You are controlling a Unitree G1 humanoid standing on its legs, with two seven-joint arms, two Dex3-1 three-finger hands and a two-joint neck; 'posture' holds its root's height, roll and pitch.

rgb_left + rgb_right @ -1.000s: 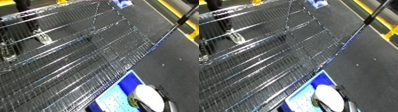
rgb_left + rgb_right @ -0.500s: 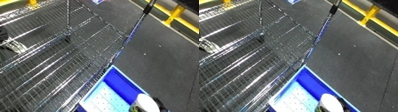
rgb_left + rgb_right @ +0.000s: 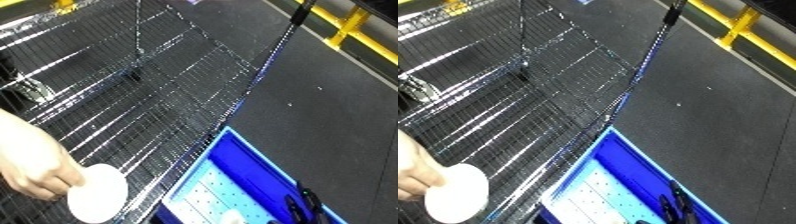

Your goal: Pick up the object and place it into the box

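A person's hand (image 3: pixel 31 167) at the near left is holding a white-lidded tub (image 3: pixel 96 199) over the wire shelf rack (image 3: pixel 133 95), so the object isn't on any bench right now. The blue bin (image 3: pixel 233 172) sits just right of the rack well above the dark floor (image 3: pixel 338 125). The robot's right hand (image 3: pixel 304 209) barely shows at the bin's near edge, can't tell how its fingers sit. Risk as I see it: a clumsy handover drops the tub onto the rack wires.
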